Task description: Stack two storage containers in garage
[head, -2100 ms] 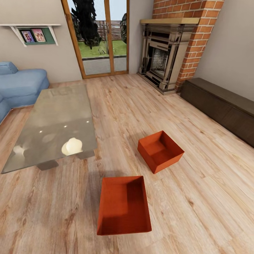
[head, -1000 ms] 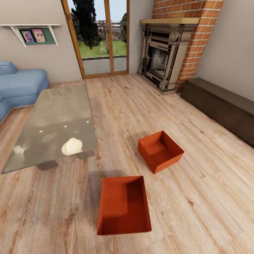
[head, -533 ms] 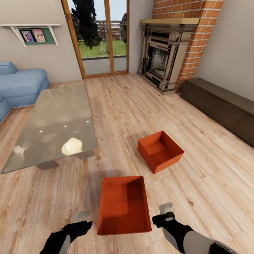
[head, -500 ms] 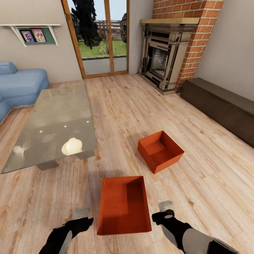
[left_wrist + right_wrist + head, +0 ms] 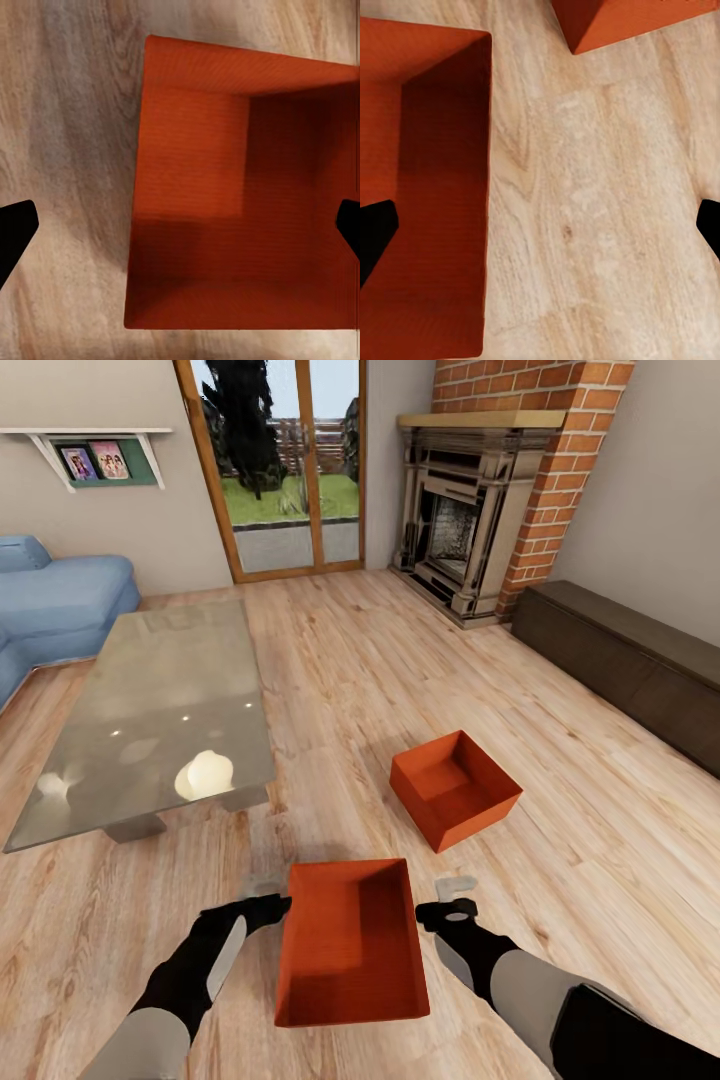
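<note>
- Storage containers: nearer container [image 5: 352,945] on wood floor [image 5: 560,840] between both grippers; second container [image 5: 455,788] beyond, apart.
- Left gripper [image 5: 266,906]: jaws spread, empty, beside nearer container's wall.
- Right gripper [image 5: 447,908]: spread, empty.

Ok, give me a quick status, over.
Left gripper and right gripper open, flanking the near container, not gripping. Far container sits apart on the wood floor. Nothing between grippers and bin.

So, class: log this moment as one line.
place: living room | left gripper: open, beside near container | right gripper: open, opposite side | far container: on wood floor
</note>
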`<state>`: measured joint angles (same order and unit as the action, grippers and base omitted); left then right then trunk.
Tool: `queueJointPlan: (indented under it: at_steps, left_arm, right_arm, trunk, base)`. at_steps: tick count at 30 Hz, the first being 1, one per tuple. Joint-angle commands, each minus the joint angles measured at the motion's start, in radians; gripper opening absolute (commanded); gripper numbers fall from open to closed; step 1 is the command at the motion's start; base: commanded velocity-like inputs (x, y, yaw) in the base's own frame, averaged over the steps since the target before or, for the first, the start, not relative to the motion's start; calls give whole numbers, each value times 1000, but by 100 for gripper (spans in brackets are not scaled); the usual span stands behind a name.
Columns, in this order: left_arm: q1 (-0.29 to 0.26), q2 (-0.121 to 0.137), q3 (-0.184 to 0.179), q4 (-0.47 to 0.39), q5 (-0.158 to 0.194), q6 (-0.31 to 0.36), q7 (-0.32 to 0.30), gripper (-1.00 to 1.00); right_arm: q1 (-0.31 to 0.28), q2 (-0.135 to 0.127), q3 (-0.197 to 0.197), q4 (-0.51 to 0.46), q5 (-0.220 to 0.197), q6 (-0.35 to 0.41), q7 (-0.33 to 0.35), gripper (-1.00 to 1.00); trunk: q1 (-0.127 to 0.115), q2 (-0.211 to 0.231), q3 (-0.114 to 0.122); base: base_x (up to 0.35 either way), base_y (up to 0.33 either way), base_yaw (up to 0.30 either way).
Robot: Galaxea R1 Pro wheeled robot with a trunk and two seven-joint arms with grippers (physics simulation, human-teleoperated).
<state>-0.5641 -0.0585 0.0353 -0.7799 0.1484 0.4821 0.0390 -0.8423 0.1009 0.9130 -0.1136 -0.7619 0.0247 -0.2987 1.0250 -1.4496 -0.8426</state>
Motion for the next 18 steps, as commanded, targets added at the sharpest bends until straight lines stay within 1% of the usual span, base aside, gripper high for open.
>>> queueJointPlan:
  at_steps: [1, 3, 4, 5, 7, 8, 9, 13, 18]
  left_arm:
    - [-5, -5, 2, 6, 10, 6, 4, 100]
    - [-10, -9, 1, 18, 3, 7, 4, 100]
    - [-10, -10, 1, 20, -3, 7, 4, 100]
    - [-12, -11, 1, 21, -24, 8, 3, 100]
    - [-14, -18, 2, 21, -88, 9, 4, 100]
    - [-14, -21, 2, 20, -93, 9, 4, 100]
    - [-14, -29, 1, 18, -103, 10, 3, 100]
    - [-14, -40, -8, 15, -111, 9, 3, 100]
    - [-14, -42, -10, 12, -112, 10, 5, 100]
  right_arm:
    - [-1, 15, 8, -1, -8, 2, -14, 100]
    - [-1, 37, 7, -1, -9, 1, -30, 100]
    - [-1, 42, 7, 0, -9, 1, -34, 100]
    - [-1, 51, 6, 0, -9, 1, -40, 100]
    - [-1, 63, 6, -1, -10, 3, -50, 100]
    - [-1, 63, 6, -1, -10, 4, -51, 100]
    - [-1, 66, 6, -1, -11, 6, -51, 100]
    - [-1, 67, 7, -1, -10, 13, -51, 100]
    - [-1, 64, 7, -1, -10, 16, -51, 100]
  trunk:
    - [0, 0, -1]
    - [0, 0, -1]
    - [0, 0, -1]
    - [0, 0, -1]
    - [0, 0, -1]
    - [0, 0, -1]
    - [0, 0, -1]
    - [0, 0, -1]
    - [0, 0, -1]
  base:
    - [0, 0, 0]
    - [0, 0, 0]
    - [0, 0, 0]
    - [0, 0, 0]
    - [0, 0, 0]
    - [0, 0, 0]
    - [0, 0, 0]
    - [0, 0, 0]
    - [0, 0, 0]
